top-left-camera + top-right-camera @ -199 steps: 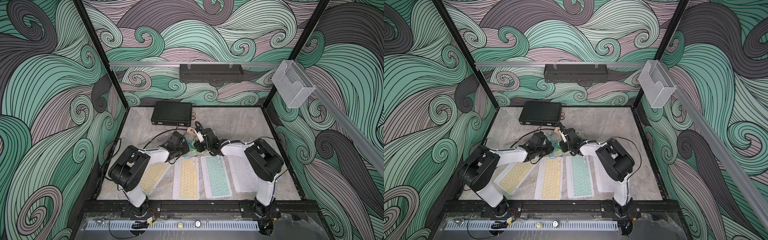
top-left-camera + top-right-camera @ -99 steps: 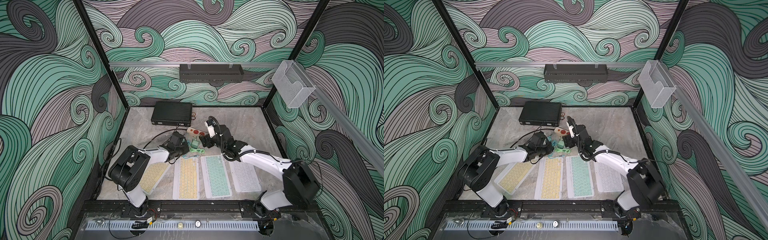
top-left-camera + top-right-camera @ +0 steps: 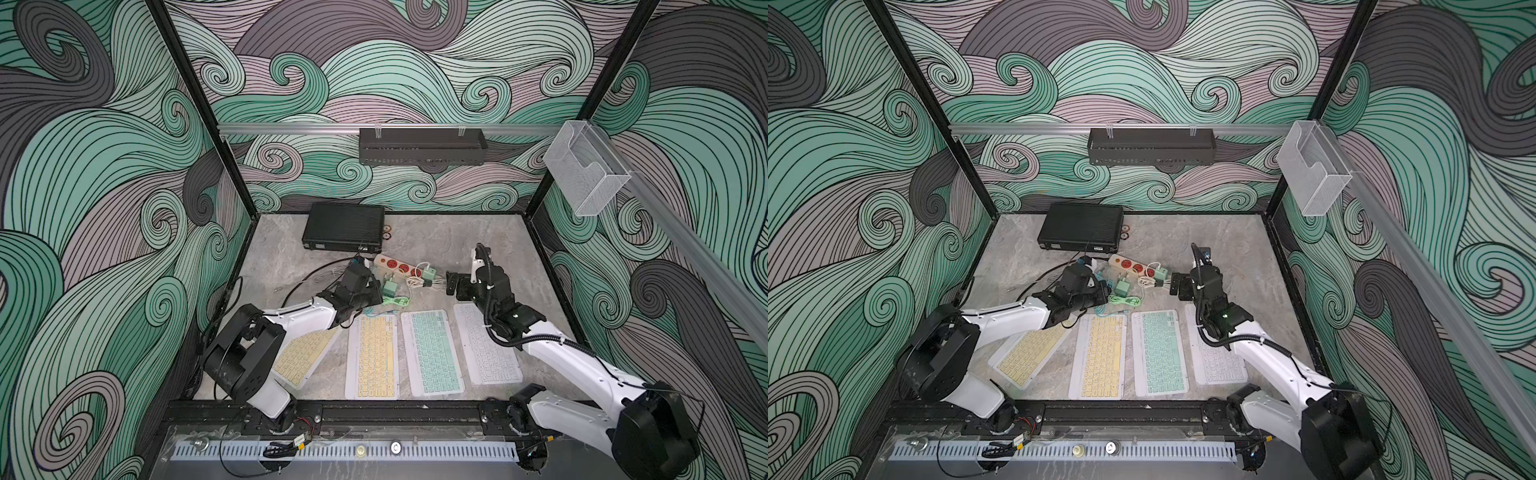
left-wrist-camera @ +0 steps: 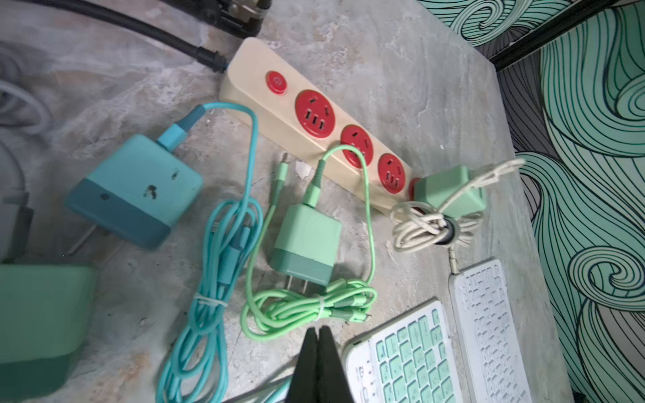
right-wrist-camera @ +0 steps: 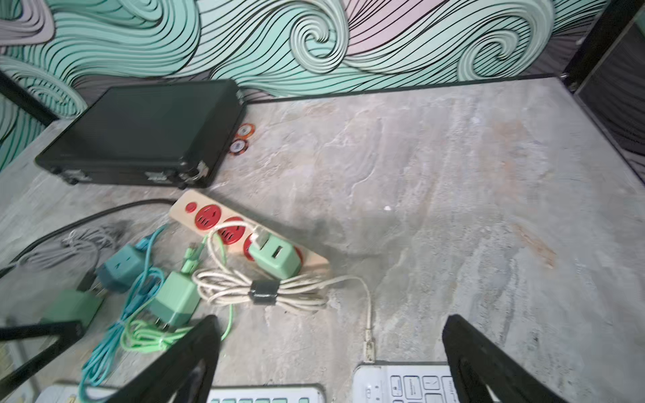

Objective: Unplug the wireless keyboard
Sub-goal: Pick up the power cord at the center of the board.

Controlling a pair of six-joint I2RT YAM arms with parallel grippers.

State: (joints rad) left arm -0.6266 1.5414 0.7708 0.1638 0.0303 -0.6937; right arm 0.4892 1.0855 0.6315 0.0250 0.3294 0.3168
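In both top views the white keyboard lies at the right end of a row of four, nearest the right arm. The right gripper hangs high just past the keyboard's far edge. It points at the coiled white cable, which runs from a green charger seated in the power strip. The left gripper sits near the loose chargers.

The left wrist view shows that claw clenched on nothing, fingers pressed together. The cable's plug sits at the white keyboard's corner.

The right wrist view shows the right claw released, its jaws spread wide and empty, with the plug between them at the keyboard's edge. The plug looks seated, though I cannot say for sure that it is not just out of the socket.

I judge this to be the approach, with no grip made yet. The next move calls for lowering onto the plug and closing on the connector body rather than the cord. The pull should then go straight away from the keyboard, low along the table, so the light keyboard does not drag along.
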